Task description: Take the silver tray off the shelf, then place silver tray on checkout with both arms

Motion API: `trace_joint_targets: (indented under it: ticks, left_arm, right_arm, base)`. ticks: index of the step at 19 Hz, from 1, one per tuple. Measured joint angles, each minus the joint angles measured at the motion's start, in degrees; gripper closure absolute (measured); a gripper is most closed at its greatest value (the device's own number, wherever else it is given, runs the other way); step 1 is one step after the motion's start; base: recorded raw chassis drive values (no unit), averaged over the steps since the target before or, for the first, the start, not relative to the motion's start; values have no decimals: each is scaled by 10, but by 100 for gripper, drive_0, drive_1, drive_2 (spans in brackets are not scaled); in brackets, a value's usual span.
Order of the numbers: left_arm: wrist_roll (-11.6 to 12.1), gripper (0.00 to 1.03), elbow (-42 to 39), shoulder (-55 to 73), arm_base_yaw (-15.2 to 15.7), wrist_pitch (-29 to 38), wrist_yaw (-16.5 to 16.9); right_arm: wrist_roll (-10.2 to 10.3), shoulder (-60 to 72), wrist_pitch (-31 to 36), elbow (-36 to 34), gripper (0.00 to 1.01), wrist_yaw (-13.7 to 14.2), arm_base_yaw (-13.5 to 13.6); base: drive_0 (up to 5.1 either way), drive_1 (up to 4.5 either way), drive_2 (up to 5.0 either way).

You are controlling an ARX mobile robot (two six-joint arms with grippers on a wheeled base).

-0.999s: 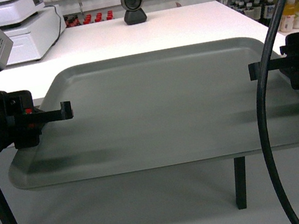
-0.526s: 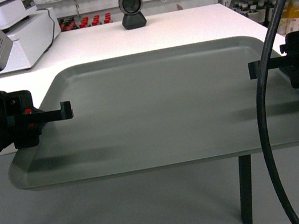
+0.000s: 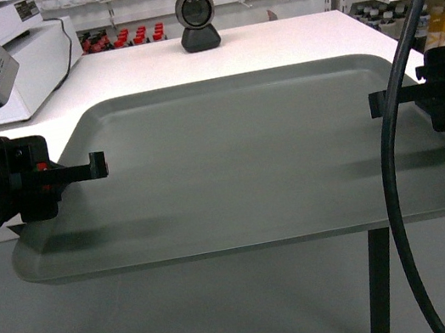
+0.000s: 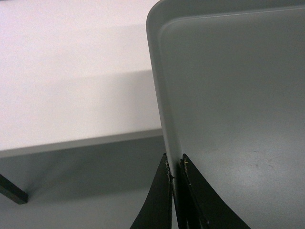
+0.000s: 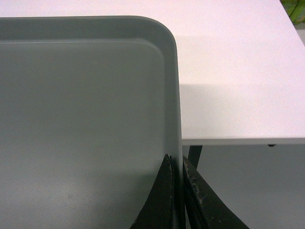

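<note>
Tray carrying is mostly done, as I judge it: the silver tray (image 3: 239, 163) is off the shelf and hangs level in the air between my two arms, its far edge over the near edge of the white checkout counter (image 3: 269, 42), its near half out over the floor. My left hand (image 4: 175, 191) is clamped on the tray's left rim, one jaw outside and one inside; my right hand (image 5: 179, 191) is clamped the same way on the right rim. What is left is to bring the tray further over the counter, lower it and let go. On the counter, a small round grey camera (image 3: 198, 20) stands near the far edge, and a white weighing scale (image 3: 30, 54) sits at the far left corner. Both are well apart from the tray, so the middle looks free for setting down.
</note>
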Motion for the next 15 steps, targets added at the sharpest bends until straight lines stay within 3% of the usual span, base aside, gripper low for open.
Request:
trace_joint_targets:
  ticks: [15]
  left_arm:
    - [0, 100, 0, 0, 0, 0, 0]
  right_arm:
    - [0, 0, 0, 0, 98, 0, 0]
  base:
    - [0, 420, -419]
